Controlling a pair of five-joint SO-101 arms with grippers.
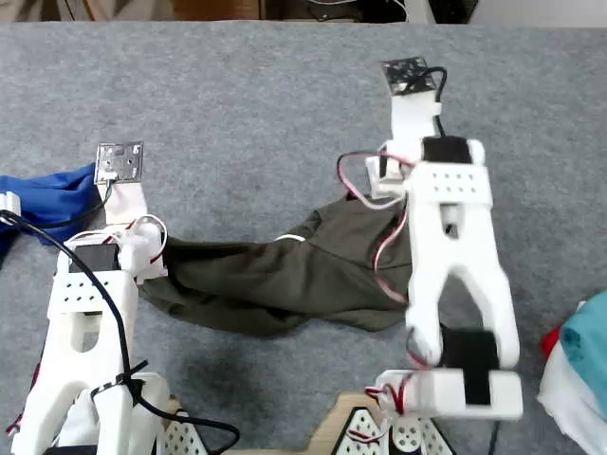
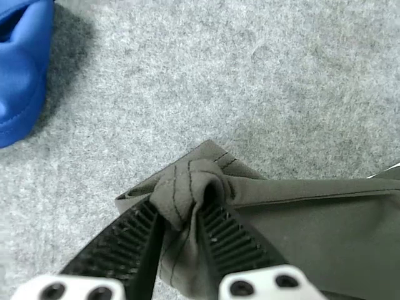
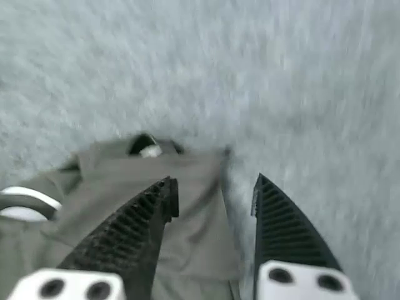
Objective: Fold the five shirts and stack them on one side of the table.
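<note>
Tension matters: our left hand (image 2: pixel 181 204) pinches a bunched corner of the olive shirt (image 1: pixel 275 280), spread mid-way across the desk (image 1: pixel 237 95). Our right hand (image 3: pixel 215 190) hangs open over the opposite edge. We should clamp there, then pull evenly flat.

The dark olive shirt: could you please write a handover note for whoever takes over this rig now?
Left gripper: shut on a bunched corner of the dark olive cloth shirt.
Right gripper: open over the shirt's other end.
Blue cloth garment on the grey table beside the left arm; teal, white and red cloth heap at the opposite edge.
Done: no neat stack.
To do: fold the olive shirt, then the rest, stack.
</note>
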